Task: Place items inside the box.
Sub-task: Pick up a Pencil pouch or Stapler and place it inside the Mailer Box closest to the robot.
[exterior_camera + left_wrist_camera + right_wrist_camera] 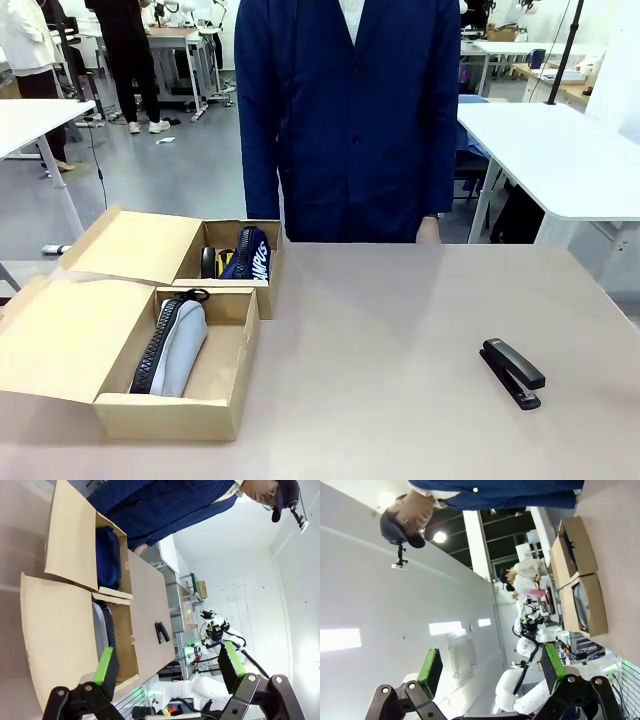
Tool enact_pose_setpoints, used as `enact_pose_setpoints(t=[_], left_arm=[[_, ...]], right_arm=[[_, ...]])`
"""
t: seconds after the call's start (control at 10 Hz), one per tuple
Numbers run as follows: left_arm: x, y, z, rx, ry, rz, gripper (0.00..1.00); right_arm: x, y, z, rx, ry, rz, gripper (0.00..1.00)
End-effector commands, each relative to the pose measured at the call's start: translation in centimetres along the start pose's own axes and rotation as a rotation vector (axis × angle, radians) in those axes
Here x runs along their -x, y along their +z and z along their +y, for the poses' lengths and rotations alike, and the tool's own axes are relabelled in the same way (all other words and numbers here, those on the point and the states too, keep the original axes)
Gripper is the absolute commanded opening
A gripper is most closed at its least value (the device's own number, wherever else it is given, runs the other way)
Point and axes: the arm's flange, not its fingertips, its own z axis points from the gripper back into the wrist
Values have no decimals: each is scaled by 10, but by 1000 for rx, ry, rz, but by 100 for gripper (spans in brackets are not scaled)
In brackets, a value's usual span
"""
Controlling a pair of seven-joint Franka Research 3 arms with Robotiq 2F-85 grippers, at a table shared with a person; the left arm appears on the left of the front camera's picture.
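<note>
Stapler (513, 373) is shown lying on the worktop (400, 330), well apart from the box (170, 415), both pairs of jaws released and empty; a right-arm grasp is judged required next.

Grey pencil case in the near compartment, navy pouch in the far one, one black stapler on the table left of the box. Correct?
Wrong side: the front view shows the stapler on the table to the right of the box. The grey pencil case and navy pouch sit as stated.

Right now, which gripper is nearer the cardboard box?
Left. The left gripper hangs open close by the box; the right gripper, open, sees it small and far off.
</note>
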Motion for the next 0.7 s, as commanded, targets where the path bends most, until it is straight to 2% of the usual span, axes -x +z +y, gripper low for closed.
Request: enact_pose_setpoints(t=[0.0, 0.6], left_arm=[[0, -1, -1, 22, -21, -12, 100], [0, -1, -1, 22, -21, -12, 100]], right_arm=[[2, 0, 5, -14, -23, -3, 100], [2, 0, 5, -14, -23, -3, 100]])
